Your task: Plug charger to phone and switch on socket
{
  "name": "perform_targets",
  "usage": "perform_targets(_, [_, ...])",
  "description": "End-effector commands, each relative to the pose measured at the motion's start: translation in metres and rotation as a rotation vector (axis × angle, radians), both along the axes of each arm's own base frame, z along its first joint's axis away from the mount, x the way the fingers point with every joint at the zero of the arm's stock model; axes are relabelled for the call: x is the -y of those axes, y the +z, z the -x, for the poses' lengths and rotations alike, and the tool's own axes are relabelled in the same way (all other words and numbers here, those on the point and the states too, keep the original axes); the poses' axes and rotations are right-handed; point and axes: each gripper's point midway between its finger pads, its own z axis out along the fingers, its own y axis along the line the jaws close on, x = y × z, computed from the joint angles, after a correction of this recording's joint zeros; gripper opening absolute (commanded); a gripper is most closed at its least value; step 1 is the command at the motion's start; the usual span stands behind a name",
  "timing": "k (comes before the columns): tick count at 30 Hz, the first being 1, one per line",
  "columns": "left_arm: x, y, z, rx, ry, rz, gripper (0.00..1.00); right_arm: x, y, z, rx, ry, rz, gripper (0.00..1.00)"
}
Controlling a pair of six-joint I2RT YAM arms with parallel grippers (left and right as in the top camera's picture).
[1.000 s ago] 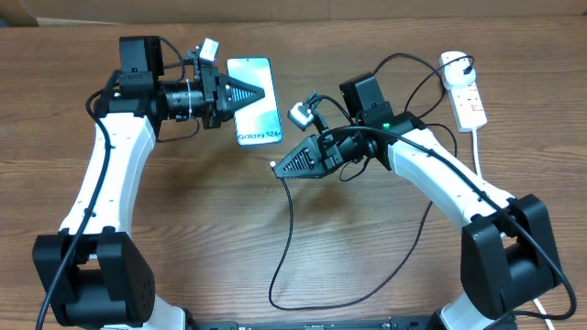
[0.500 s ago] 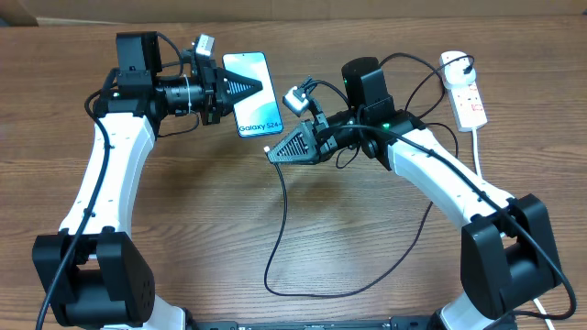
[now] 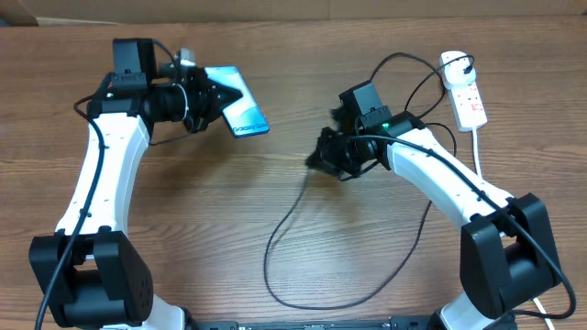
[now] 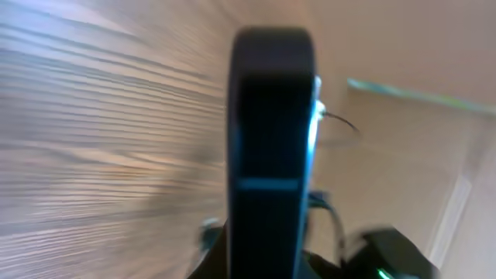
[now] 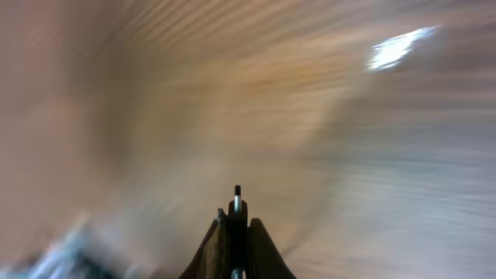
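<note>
Overhead, your left gripper (image 3: 220, 97) clamps the slim, teal-screened phone (image 3: 242, 119), tilted, at upper left. Your right gripper (image 3: 318, 159), blurred at centre, pinches the thin black charger (image 3: 267, 266). The white socket (image 3: 468, 99) lies upper right.
Left wrist: the phone stands edge-on, a dark slab.
Right wrist: the fingers (image 5: 260, 246) are closed on the charger's metal tip.

My left arm (image 3: 101, 174) runs up the left side from its base and bends at the elbow, with the wrist pointing right. My left gripper (image 3: 229, 93) is clamped on the tilted phone (image 3: 244, 119). My right arm (image 3: 440, 174) reaches leftward toward the middle with the wrist pitched down. My right gripper (image 3: 316, 158) is blurred from overhead, and its fingers (image 5: 257, 248) are pressed together on the charger (image 5: 237, 203) tip.
</note>
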Motion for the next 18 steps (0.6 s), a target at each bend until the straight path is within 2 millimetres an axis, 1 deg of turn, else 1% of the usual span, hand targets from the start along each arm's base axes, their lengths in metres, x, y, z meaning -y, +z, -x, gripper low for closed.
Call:
perform_targets(1, [-0.016, -0.006, -0.002, 0.032, 0.032, -0.157, 0.04, 0.069, -0.022, -0.034, 0.107, -0.292, 0.374, 0.04])
perform_targets(3, [-0.017, -0.01, 0.001, 0.022, 0.021, -0.172, 0.04, 0.074, -0.031, -0.035, 0.092, -0.332, 0.403, 0.04])
perform_targets(4, [-0.018, -0.012, 0.004, 0.015, 0.015, -0.183, 0.04, 0.076, -0.041, -0.034, 0.063, -0.361, 0.415, 0.04])
perform_targets(6, [-0.019, -0.014, 0.006, 0.006, 0.013, -0.192, 0.04, 0.077, -0.055, -0.032, 0.026, -0.388, 0.431, 0.04])
perform_targets(7, [-0.019, -0.014, 0.006, 0.009, 0.008, -0.195, 0.04, 0.078, -0.062, -0.031, 0.009, -0.392, 0.439, 0.04])
perform_targets(9, [-0.019, -0.015, 0.008, 0.005, 0.004, -0.197, 0.04, 0.079, -0.085, -0.027, -0.035, -0.397, 0.465, 0.04])
perform_targets(11, [-0.019, -0.015, 0.008, 0.0, 0.003, -0.196, 0.04, 0.08, -0.097, -0.024, -0.061, -0.39, 0.481, 0.04])
perform_targets(13, [-0.019, -0.016, 0.009, -0.001, 0.003, -0.196, 0.04, 0.081, -0.105, -0.023, -0.074, -0.387, 0.491, 0.04])
perform_targets(16, [-0.019, -0.016, 0.009, -0.002, 0.003, -0.196, 0.04, 0.081, -0.106, -0.024, -0.073, -0.387, 0.491, 0.04])
perform_targets(17, [-0.019, -0.016, 0.009, -0.002, 0.003, -0.196, 0.04, 0.081, -0.106, -0.023, -0.074, -0.387, 0.491, 0.15])
perform_targets(18, [-0.019, -0.016, 0.009, -0.002, 0.003, -0.196, 0.04, 0.08, -0.106, -0.023, -0.074, -0.386, 0.491, 0.22])
